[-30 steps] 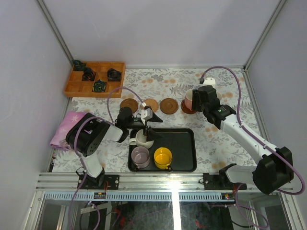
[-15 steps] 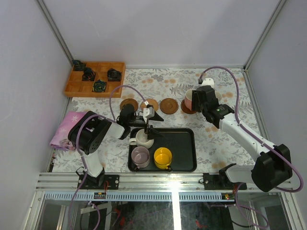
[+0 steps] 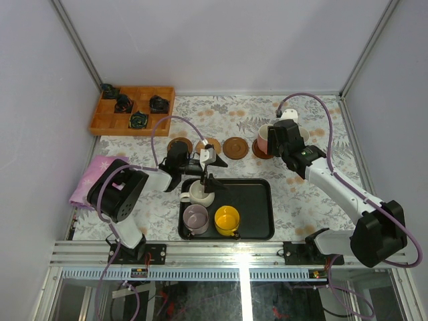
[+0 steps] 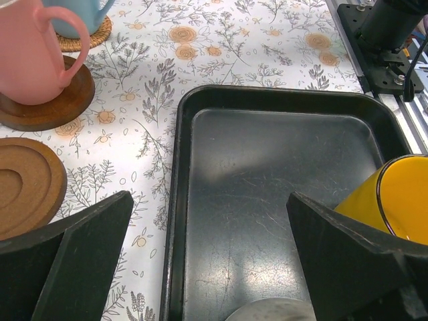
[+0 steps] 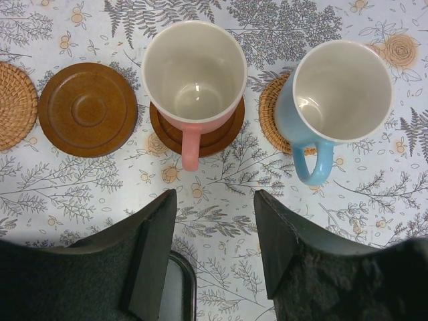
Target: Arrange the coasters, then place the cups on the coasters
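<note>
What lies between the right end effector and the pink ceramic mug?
Only bare floral tablecloth; the right wrist view shows the right end effector standing apart from the pink ceramic mug.

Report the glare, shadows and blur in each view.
Top external: a bright glare streak crosses the near rail; the black tray shows little detail. Left wrist: pale sheen on the tray floor, its own fingers dark and soft-edged. Right wrist: even light, pink cup and blue cup sharp.
</note>
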You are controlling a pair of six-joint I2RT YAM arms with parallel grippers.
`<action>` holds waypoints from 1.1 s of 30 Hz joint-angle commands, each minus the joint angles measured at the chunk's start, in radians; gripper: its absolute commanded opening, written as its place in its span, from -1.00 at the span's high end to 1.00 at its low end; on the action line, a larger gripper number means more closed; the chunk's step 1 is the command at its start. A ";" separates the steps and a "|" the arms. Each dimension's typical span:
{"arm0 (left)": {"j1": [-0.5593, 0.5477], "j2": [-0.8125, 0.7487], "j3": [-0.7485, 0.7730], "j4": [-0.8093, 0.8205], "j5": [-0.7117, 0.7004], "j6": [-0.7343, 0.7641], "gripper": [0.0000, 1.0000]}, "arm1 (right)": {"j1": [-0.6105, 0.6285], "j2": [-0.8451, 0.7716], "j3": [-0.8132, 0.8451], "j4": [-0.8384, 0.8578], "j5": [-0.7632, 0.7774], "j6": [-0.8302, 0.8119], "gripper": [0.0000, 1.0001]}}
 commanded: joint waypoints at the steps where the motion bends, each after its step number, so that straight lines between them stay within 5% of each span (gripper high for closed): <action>1: 0.001 -0.015 0.001 -0.037 0.010 0.049 -0.99 | 0.010 0.005 0.016 -0.003 0.004 0.000 -0.13; 21: -0.019 0.045 -0.031 0.131 0.028 -0.113 -0.99 | 0.013 0.035 0.028 -0.002 -0.013 -0.004 -0.09; 33: -0.018 -0.062 -0.004 -0.042 -0.010 -0.028 -0.99 | 0.015 0.038 0.027 0.006 -0.010 -0.017 -0.07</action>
